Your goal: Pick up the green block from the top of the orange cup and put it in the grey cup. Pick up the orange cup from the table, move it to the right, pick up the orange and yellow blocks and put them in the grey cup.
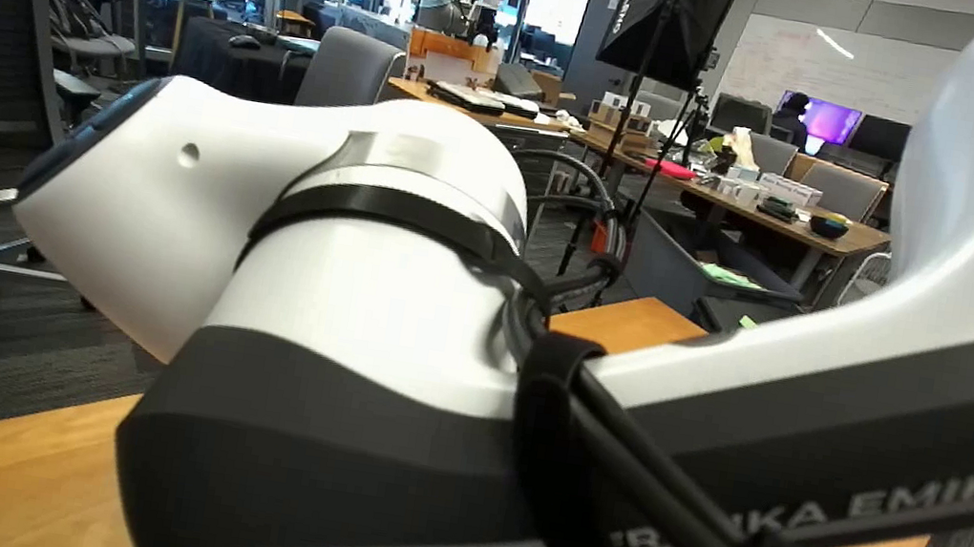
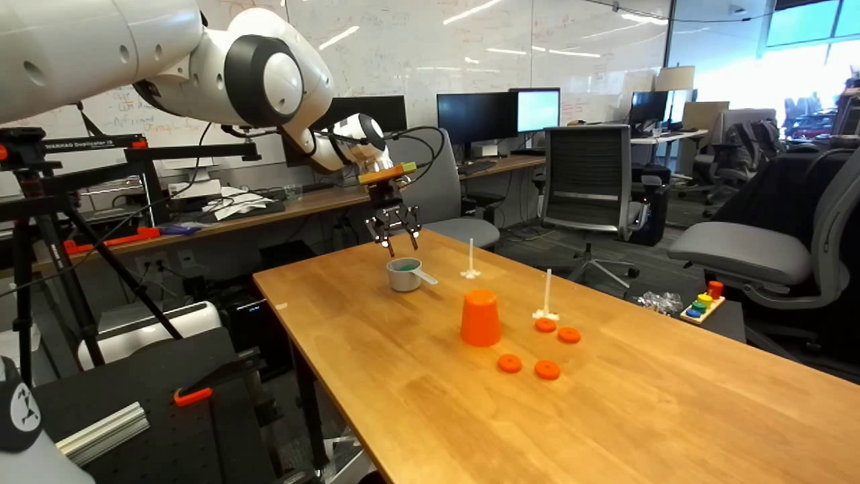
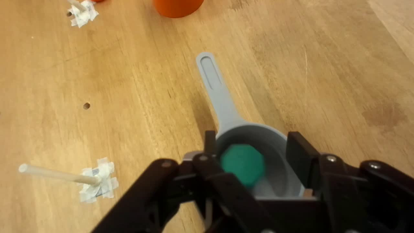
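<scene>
Claw (image 2: 403,249), jaws apart, hangs just above the green block (image 3: 243,165) inside the grey cup (image 2: 404,281).

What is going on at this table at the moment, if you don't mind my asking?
A robot arm holds its open end effector over the grey cup. The green block is inside that cup, not gripped. The orange cup stands upside down on the table, with four orange discs lying nearby.
</scene>
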Action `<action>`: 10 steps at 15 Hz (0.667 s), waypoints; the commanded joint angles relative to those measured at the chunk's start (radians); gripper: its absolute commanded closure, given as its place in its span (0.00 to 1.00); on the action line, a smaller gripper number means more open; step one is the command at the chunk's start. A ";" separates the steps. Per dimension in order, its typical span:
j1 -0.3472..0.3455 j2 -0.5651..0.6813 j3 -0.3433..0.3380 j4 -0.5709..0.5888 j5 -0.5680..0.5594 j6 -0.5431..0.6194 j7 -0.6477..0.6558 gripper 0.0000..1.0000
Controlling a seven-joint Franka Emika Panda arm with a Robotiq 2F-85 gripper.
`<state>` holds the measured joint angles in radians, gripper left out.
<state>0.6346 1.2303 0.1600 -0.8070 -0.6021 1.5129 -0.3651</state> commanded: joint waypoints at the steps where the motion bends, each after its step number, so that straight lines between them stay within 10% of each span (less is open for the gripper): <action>1: 0.032 0.038 -0.037 0.093 0.038 -0.044 -0.058 0.08; 10: -0.038 -0.084 -0.076 0.068 0.022 -0.107 0.009 0.01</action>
<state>0.6253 1.2110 0.0968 -0.7240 -0.5872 1.4421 -0.3820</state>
